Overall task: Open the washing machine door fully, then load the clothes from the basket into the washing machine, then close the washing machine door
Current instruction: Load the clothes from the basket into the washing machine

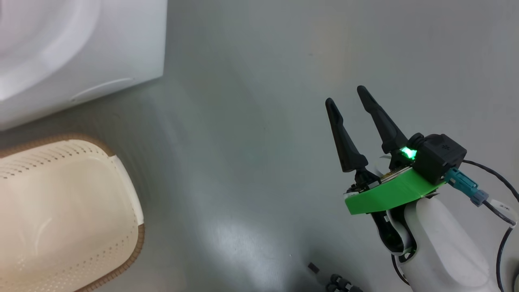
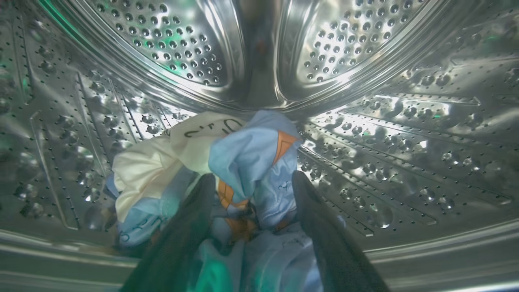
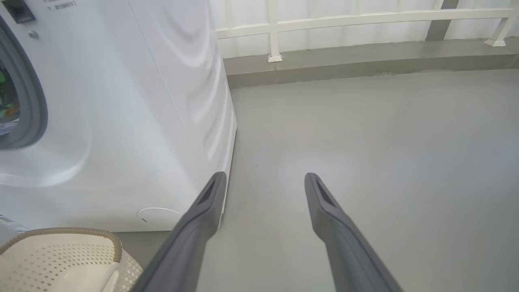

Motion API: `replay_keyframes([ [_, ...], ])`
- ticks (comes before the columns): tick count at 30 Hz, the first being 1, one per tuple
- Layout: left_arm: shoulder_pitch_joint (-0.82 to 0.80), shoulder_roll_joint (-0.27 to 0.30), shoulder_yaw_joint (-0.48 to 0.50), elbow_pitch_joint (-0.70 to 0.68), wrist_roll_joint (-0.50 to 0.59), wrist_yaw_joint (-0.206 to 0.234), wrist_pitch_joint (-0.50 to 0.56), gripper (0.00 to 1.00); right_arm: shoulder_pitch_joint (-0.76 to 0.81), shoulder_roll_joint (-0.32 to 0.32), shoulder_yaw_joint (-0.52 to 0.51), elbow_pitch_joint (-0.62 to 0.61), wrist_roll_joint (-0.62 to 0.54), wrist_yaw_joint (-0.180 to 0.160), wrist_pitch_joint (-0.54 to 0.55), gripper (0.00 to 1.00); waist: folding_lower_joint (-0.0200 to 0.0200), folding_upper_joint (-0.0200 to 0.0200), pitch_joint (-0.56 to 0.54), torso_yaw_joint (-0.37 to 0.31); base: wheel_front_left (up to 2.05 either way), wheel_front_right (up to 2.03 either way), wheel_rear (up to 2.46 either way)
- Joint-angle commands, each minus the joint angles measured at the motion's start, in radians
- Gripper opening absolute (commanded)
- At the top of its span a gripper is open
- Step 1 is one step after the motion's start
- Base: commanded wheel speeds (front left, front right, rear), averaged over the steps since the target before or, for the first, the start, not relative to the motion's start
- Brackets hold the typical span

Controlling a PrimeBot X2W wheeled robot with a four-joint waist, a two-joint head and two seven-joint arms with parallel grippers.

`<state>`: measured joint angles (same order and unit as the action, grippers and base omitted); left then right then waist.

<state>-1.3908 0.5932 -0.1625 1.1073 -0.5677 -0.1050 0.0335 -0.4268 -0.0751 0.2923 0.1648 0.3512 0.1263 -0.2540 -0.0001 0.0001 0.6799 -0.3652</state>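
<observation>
My left gripper (image 2: 253, 180) is inside the washing machine's steel drum (image 2: 405, 142), open, its fingers standing on either side of the clothes (image 2: 247, 158). The clothes are a heap of blue fabric with orange print plus a cream piece (image 2: 142, 170) with black lettering, lying on the drum's bottom. The white washing machine (image 1: 81, 48) (image 3: 142, 121) stands at the left, with the cream basket (image 1: 81, 162) (image 3: 61, 251) in front of it. No garments show in the visible part of the basket. My right gripper (image 1: 345, 95) (image 3: 264, 176) hangs open over bare floor. The washing machine door is out of view.
Grey floor (image 1: 251, 162) stretches to the right of the machine. A white railing (image 3: 365, 18) and a low kerb run along the far side. The grey gasket (image 3: 34, 101) and the round filter cap (image 3: 158, 217) show on the machine's front.
</observation>
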Motion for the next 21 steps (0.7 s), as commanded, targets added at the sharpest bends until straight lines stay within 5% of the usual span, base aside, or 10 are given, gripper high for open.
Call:
replay_keyframes([
  [1,0.002,0.041,0.002,-0.003,0.004,-0.007,-0.011,1.00,0.008,-0.002,0.021,-0.011,0.007,0.004,-0.008,1.00,0.0001,-0.0001,-0.033,0.001,0.00,0.00,0.00],
  [21,0.319,-0.029,-0.073,-0.016,-0.086,-0.025,-0.273,1.00,0.037,-0.046,0.033,0.051,0.062,0.004,-0.008,1.00,0.0001,-0.0001,-0.308,0.048,0.00,0.00,0.00],
])
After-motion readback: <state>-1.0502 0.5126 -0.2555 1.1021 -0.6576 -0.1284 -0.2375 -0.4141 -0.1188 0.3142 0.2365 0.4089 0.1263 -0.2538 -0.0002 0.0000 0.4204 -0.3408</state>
